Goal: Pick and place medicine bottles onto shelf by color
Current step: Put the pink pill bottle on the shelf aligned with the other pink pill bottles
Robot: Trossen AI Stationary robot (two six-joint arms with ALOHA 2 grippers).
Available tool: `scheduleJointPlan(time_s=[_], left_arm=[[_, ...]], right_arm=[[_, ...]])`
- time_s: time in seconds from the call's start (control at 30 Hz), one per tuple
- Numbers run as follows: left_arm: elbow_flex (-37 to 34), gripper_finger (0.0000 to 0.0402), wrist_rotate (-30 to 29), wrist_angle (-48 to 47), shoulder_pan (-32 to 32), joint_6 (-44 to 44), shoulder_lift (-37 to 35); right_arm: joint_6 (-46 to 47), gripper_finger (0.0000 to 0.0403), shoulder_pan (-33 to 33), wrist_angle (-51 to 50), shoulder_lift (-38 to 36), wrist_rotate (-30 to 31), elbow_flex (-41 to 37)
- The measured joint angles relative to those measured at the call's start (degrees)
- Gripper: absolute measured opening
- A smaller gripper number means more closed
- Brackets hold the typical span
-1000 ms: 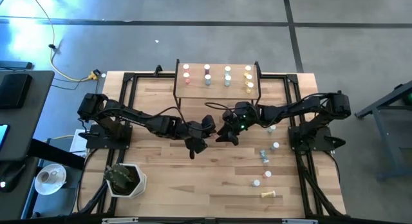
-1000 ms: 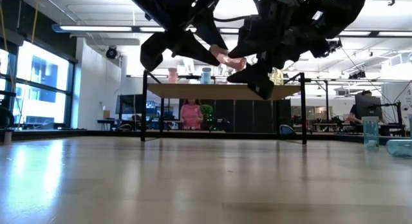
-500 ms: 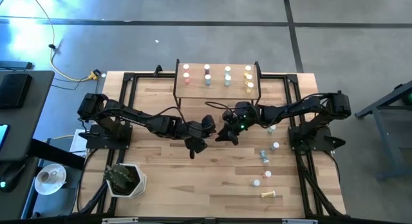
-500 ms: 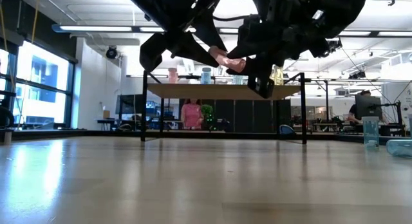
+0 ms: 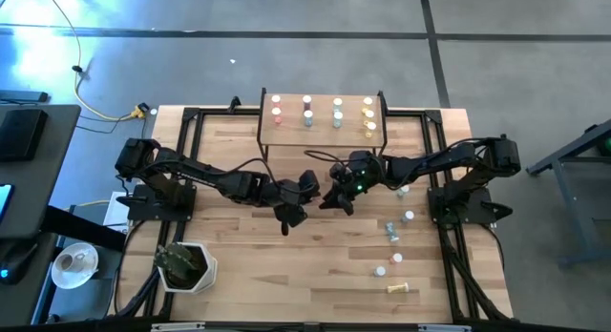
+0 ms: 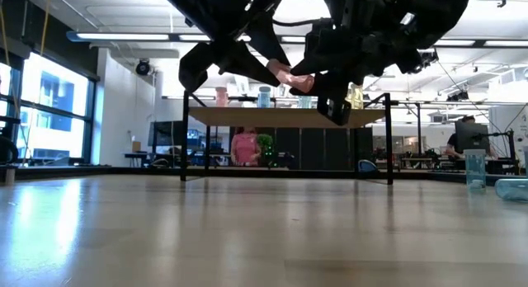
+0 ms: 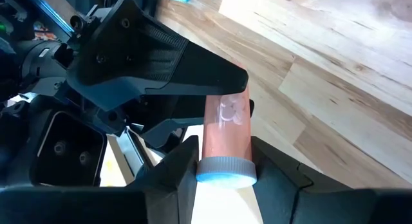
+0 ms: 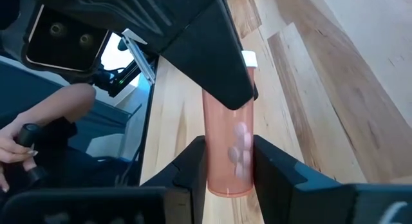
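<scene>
A pink medicine bottle (image 6: 290,75) with a white cap hangs in the air over the table's middle, in front of the shelf (image 5: 323,132). My left gripper (image 7: 225,179) is shut on its cap end. My right gripper (image 8: 228,176) is shut on its other end. In the high view the two grippers (image 5: 307,191) (image 5: 334,195) meet tip to tip and hide the bottle. Several bottles stand on the shelf: red (image 5: 277,108), blue (image 5: 307,110), green (image 5: 337,111) and yellow (image 5: 368,114). My left gripper pinches the bottle's cap end (image 7: 225,165) between its two fingers, one on each side. The bottle points away from the fingers toward the other gripper and is lifted clear of the table, lying roughly level. My right gripper pinches the pink body near its base (image 8: 229,161) between its two fingers, coming from the table's right side along the bottle. The bottle stays clear of the table, its capped end (image 8: 248,58) under the left gripper's finger.
Several loose bottles (image 5: 393,233) lie scattered on the table's right half, with a yellow one (image 5: 401,290) lying near the front edge. A white pot with a plant (image 5: 186,265) stands at the front left. A person's hand (image 8: 26,137) shows beyond the table.
My right gripper has shut its fingers on the pink bottle's base end while staying in place. My left gripper has kept its hold, and the bottle has not moved.
</scene>
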Motion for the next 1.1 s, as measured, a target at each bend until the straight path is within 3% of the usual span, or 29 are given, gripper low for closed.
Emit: scheduleJointPlan(time_s=[0.13,0.5,0.77,1.1], left_arm=[[0.0,0.013,-2.1,-0.2,0.0,-1.2,0.0],[0.0,0.0206,-10.1,-1.5,-0.1,-15.8,0.0],[0.0,0.0209,-11.8,-3.6,-0.1,-23.9,-0.3],[0.0,0.0209,-9.1,-9.4,0.6,-34.1,-7.9]], right_arm=[[-0.1,0.009,0.0,0.2,0.0,1.0,0.0],[-2.0,0.009,0.0,0.1,-0.9,2.8,0.0],[-3.7,0.009,0.0,-3.4,-2.8,5.3,0.0],[-9.3,0.0089,0.0,-3.5,-2.8,6.4,0.0]])
